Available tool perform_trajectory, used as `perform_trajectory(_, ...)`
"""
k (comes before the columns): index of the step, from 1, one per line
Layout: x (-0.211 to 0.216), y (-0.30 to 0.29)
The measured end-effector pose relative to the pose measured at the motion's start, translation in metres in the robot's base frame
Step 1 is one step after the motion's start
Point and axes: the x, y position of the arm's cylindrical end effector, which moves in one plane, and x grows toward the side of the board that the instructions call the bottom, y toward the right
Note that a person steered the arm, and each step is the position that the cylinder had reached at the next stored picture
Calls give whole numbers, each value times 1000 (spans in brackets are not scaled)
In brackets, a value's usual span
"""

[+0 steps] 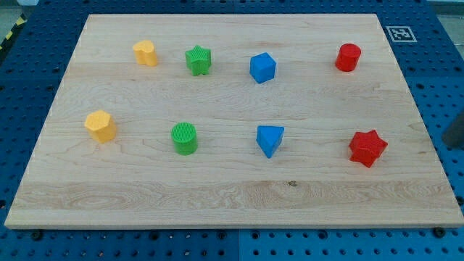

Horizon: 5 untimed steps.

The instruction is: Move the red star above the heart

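Camera view: red star near board's right edge; hand state cannot be told.

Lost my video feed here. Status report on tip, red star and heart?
My tip: not clearly in view; dark shape at view's right edge. Red star block lower right, untouched. Yellow heart-shaped block upper left. Blue and green blocks between.

One camera looks down at a slant from beyond the board's near edge, facing across it. The whole board fills the frame, near enough to show each block; blue pegboard rims it.
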Motion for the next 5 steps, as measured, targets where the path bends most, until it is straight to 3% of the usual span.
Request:
perform_trajectory(1, 50, -34)
perform_trajectory(2, 40, -100)
perform_trajectory(4, -95, -178)
perform_trajectory(5, -97, -171)
